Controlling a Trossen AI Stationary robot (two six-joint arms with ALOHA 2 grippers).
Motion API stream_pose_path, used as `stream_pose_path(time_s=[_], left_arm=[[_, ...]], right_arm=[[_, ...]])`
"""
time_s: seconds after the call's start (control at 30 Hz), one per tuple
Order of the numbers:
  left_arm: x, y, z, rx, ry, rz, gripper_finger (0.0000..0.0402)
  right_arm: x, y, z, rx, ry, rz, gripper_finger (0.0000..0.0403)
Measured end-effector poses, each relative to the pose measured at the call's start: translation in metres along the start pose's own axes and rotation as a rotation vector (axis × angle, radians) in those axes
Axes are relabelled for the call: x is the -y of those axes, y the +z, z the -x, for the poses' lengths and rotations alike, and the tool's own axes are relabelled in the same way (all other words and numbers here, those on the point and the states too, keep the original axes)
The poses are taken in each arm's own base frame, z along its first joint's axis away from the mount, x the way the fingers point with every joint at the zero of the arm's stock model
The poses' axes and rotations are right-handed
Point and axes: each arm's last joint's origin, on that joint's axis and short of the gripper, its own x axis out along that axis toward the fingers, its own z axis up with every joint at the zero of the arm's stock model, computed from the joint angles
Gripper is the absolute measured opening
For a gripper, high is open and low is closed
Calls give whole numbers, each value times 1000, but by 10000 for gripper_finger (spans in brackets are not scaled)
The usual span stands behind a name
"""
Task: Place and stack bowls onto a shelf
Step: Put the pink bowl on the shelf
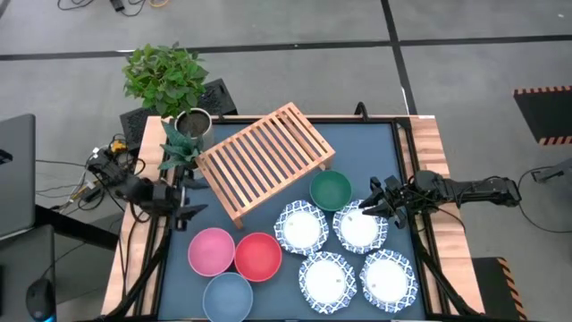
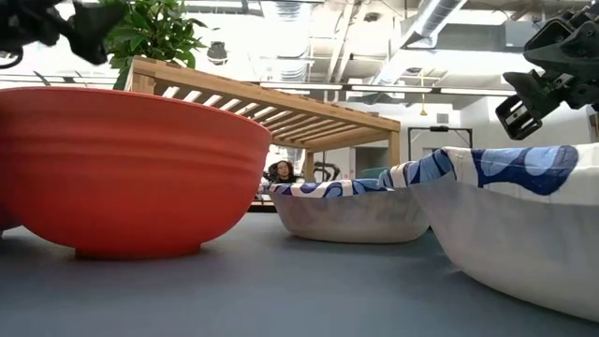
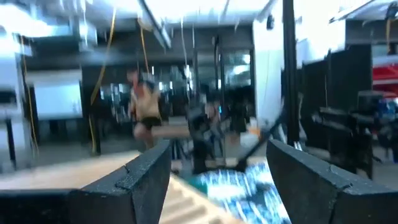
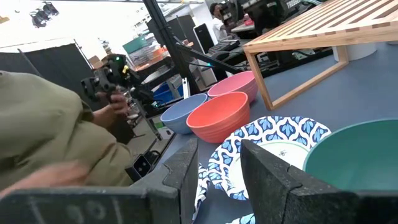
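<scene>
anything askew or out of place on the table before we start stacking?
Only the shelf: it sits rotated, at an angle to the table edges rather than square. It holds no bowls. The eight bowls sit upright on the tabletop, unstacked, nothing spilled or visibly damaged. A person's hand shows at the left of the right wrist view.

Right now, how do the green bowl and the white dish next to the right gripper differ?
The green bowl is plain dark green and looks deeper; the white dish is shallow with a blue patterned rim. The green bowl sits beside the shelf; the white dish lies by the right gripper. Both rest upright on the table, unstacked.
</scene>
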Motion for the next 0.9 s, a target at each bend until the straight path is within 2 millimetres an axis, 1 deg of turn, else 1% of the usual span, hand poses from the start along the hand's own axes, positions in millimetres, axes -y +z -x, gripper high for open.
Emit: stream_pose_path(time_s=[0.1, 0.17, 0.23, 0.3, 0.4, 0.5, 0.67, 0.8, 0.9], left_arm=[[-2, 9, 0, 93, 0, -13, 251], [-3, 14, 1, 147, -19, 41, 251], [-3, 15, 1, 165, -39, 101, 251], [-4, 17, 1, 176, -43, 119, 251], [-5, 20, 1, 169, -6, 120, 251], [-11, 30, 1, 227, 60, 156, 251], [-17, 40, 4, 306, 128, 143, 251], [-18, 41, 5, 305, 158, 141, 251], [-18, 39, 4, 283, 171, 151, 251]], right_arm=[[0, 0, 0, 0, 0, 0, 144], [0, 0, 0, 0, 0, 0, 144], [0, 0, 0, 0, 0, 0, 144], [0, 0, 0, 0, 0, 0, 144], [0, 0, 0, 0, 0, 0, 144], [0, 0, 0, 0, 0, 0, 144], [0, 0, 0, 2, -3, 0, 144], [3, 2, 0, 44, -82, 1, 144], [4, 3, 1, 57, -107, 1, 144]])
